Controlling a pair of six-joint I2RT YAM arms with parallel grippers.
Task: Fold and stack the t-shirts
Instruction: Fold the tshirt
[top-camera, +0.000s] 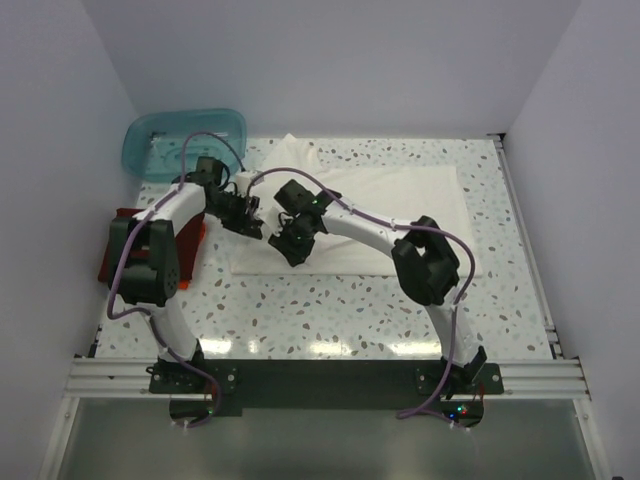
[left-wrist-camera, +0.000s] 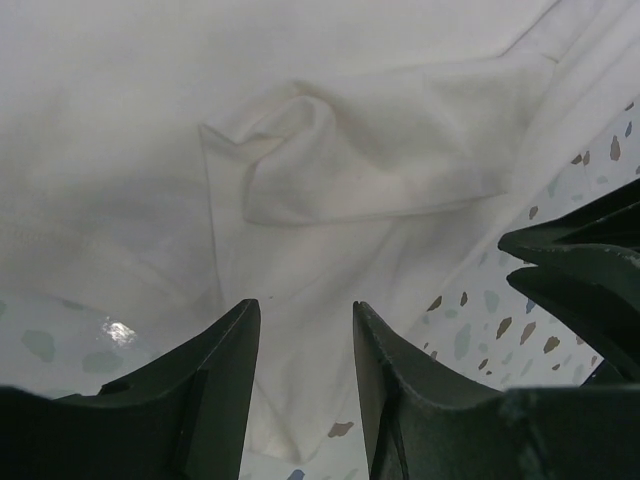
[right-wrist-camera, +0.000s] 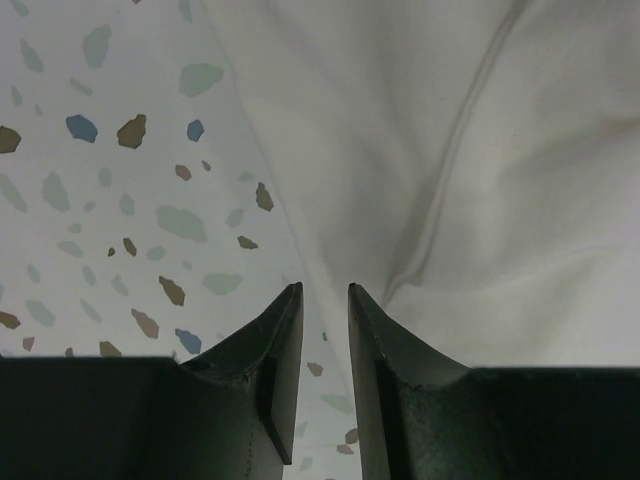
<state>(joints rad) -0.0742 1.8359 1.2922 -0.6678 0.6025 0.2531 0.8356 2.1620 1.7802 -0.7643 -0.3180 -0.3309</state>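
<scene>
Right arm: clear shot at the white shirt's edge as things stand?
Likely yes: the right gripper hovers at the edge of the cream-white shirt, jaws slightly apart, nothing in between.

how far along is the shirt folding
Done: a dark red folded cloth shirt lies at the far left, a thin orange cloth edge showing along its right side. In hand: the large cream-white short-sleeved cloth shirt lies spread out in the middle; the left pincer and right pincer hang open at its left edge, gripping nothing. Left: fold it and stack it.
</scene>
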